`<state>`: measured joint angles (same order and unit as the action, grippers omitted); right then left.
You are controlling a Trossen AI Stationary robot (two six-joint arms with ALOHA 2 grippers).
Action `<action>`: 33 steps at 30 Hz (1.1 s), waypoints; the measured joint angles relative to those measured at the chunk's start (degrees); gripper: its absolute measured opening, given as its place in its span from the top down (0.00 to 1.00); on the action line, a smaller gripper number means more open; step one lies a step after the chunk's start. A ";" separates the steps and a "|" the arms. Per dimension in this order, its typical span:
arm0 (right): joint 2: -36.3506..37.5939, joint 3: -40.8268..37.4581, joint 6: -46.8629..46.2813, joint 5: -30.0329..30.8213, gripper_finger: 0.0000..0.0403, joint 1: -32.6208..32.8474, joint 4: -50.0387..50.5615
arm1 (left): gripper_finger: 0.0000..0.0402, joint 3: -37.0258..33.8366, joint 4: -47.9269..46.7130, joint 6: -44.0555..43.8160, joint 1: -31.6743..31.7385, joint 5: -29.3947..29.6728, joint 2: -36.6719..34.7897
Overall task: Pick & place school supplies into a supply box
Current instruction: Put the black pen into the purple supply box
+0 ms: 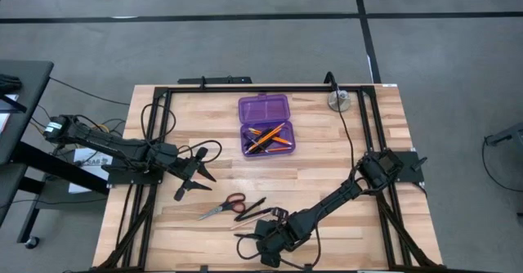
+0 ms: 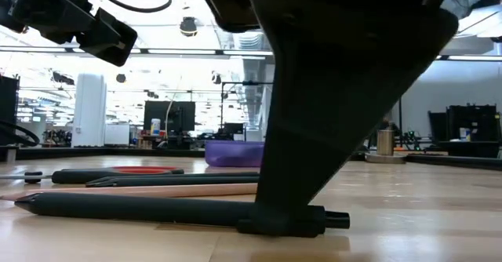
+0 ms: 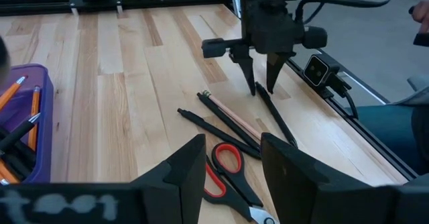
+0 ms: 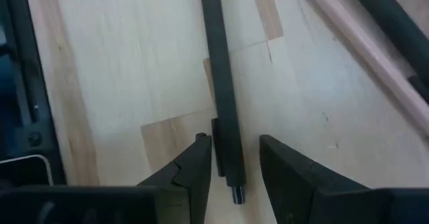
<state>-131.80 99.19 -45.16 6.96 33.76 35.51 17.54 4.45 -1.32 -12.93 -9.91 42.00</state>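
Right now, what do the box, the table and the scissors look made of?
The supply box: probably plastic, translucent purple, contents showing through. The table: wood, pale planks with visible grain and joints. The scissors: grey, likely metal blades; red-and-black handles, seemingly plastic.

We count one small translucent purple plastic case (image 1: 265,125) with its equal-sized lid open, and one pair of red-and-black-handled scissors (image 1: 221,207). Loose on the tabletop we make out three slim black pens (image 3: 276,119) and one pale wooden pencil (image 3: 232,116). Inside the case we see at least two thin orange pencils (image 1: 263,132) and some black pens, too crowded to count. There is one round silver metal disc (image 1: 339,101), and two dark arms.
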 joint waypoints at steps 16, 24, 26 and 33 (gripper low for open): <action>-1.82 0.12 -1.37 -3.18 0.75 -0.19 1.56 | 0.67 0.00 0.17 -0.13 0.00 -0.03 0.00; -1.80 0.01 -1.39 -3.65 0.82 -0.17 1.80 | 0.67 0.00 0.17 -0.24 0.00 -0.02 0.00; -1.77 -0.02 -1.38 -3.96 0.86 -0.17 1.93 | 0.67 0.00 0.17 -0.24 0.01 -0.02 0.00; -1.64 -0.05 -1.04 -7.13 0.97 -0.24 1.86 | 0.67 0.00 0.17 -0.26 0.02 -0.02 0.00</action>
<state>-133.45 99.13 -46.20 -0.17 33.52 37.37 17.54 4.62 -1.58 -12.91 -9.93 42.00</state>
